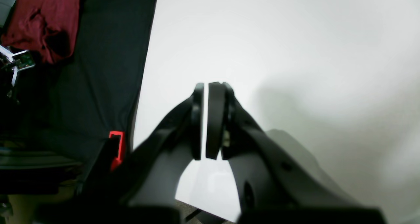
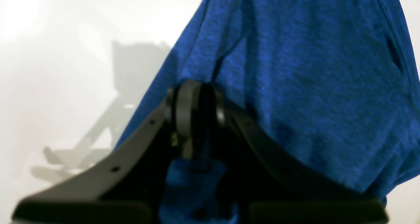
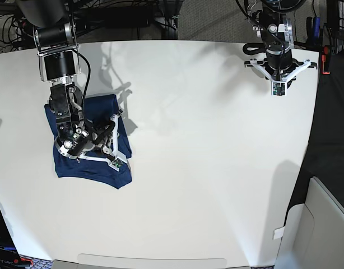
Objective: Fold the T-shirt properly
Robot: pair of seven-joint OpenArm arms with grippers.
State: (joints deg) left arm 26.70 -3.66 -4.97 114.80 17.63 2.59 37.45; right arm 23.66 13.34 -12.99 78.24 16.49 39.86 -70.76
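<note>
Movement at this moment belonged to the right arm alone. The right pincer (image 2: 197,119) was part shut on nothing above the T-shirt (image 2: 311,96), with blue knit visible between the jaws and bunched below them in the right wrist view. In the base view the same pincer (image 3: 107,131) sat low over the T-shirt (image 3: 93,171), which lay as a compact dark-blue bundle near the left edge of the white table (image 3: 205,168), already reduced to a roughly rectangular shape with a few uneven edges.

The left pincer (image 1: 206,119) was closed on nothing, its jaws nearly together with only a thin sliver of bright table showing between them. It hung above bare table near the far right corner (image 3: 277,84), well apart from the garment. Off the table edge in its wrist view lay a red cloth (image 1: 42,24) on a dark surface, not part of the job.

Judging by the shirt's compact outline, the folding looked well along, and the right arm was moving over the shirt without pulling or folding any layer. The next move would likely be to take the right arm away and leave the shirt as it lies.
</note>
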